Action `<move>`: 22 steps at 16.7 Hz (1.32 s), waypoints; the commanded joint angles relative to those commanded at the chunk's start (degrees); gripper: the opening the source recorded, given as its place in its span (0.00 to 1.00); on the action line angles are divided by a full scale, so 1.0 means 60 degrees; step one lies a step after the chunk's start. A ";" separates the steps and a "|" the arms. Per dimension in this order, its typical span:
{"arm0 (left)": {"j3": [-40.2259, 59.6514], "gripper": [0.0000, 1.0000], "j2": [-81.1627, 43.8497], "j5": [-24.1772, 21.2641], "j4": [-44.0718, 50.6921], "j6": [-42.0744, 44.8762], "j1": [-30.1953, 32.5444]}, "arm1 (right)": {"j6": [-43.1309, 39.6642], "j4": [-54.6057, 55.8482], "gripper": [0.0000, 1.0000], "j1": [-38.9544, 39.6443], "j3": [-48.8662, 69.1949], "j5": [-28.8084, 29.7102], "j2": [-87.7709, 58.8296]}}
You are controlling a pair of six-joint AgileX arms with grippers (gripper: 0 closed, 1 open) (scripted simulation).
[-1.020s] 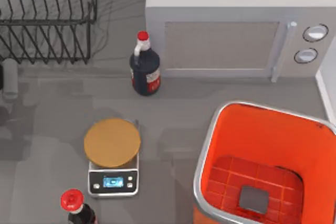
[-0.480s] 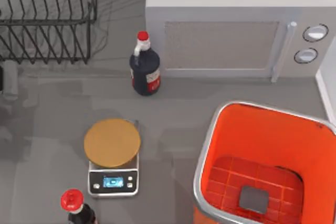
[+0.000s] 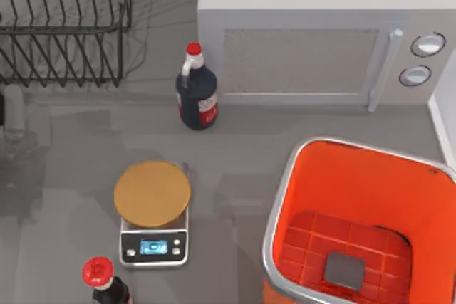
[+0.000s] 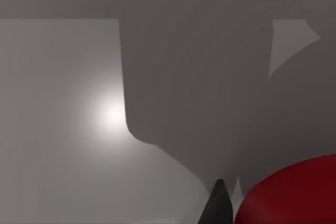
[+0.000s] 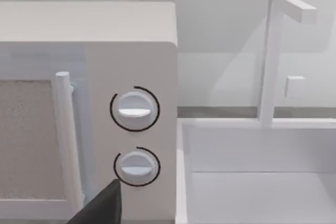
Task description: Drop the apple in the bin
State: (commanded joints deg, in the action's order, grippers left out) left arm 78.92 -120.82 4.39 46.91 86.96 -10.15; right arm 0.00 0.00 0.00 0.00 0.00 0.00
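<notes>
The bin [image 3: 285, 197], a large orange-red container with a silver-grey rim and a gridded floor, stands at the front right of the table. Its inside holds nothing but a grey square. A glossy red rounded surface, which looks like the apple [image 4: 294, 192], lies close in the left wrist view, right beside one dark fingertip [image 4: 218, 205] of my left gripper. I cannot tell whether the fingertip touches it. Part of my left arm [image 3: 13, 108] shows at the table's far left edge. One dark fingertip [image 5: 102, 205] of my right gripper shows in front of the microwave's knobs.
A white microwave [image 3: 320, 40] fills the back right and a black wire rack [image 3: 64, 26] the back left. A dark bottle with a red cap [image 3: 196, 90] stands mid-table. A kitchen scale with a tan disc [image 3: 152, 194] and another red-capped bottle [image 3: 100, 275] stand front left.
The grey part of my left arm at the left edge has shifted slightly, and its shadow on the table moved with it. Nothing else moved.
</notes>
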 joint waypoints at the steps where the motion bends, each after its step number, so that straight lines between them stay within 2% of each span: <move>1: 0.0000 0.00 0.0000 0.0000 0.0000 0.0000 0.0000 | 0.0000 0.0000 1.00 0.0000 0.0000 0.0000 0.0000; 7: 0.0000 0.00 0.0000 0.0000 0.0000 0.0000 0.0000 | 0.0000 0.0000 1.00 0.0000 0.0000 0.0000 0.0000; 11: 0.0271 0.00 0.0209 -0.0040 0.0718 -0.0169 0.0007 | 0.0000 0.0000 1.00 0.0000 0.0000 0.0000 0.0000; 19: 0.3321 0.00 0.1004 -0.0035 0.4797 -0.0152 0.0072 | 0.0000 0.0000 1.00 0.0000 0.0000 0.0000 0.0000; 22: 0.4035 0.00 0.1288 -0.0037 0.5597 -0.0218 0.0082 | 0.0000 0.0000 1.00 0.0000 0.0000 0.0000 0.0000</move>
State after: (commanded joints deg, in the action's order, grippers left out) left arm 103.13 -113.09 4.17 80.49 85.65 -9.65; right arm 0.00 0.00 0.00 0.00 0.00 0.00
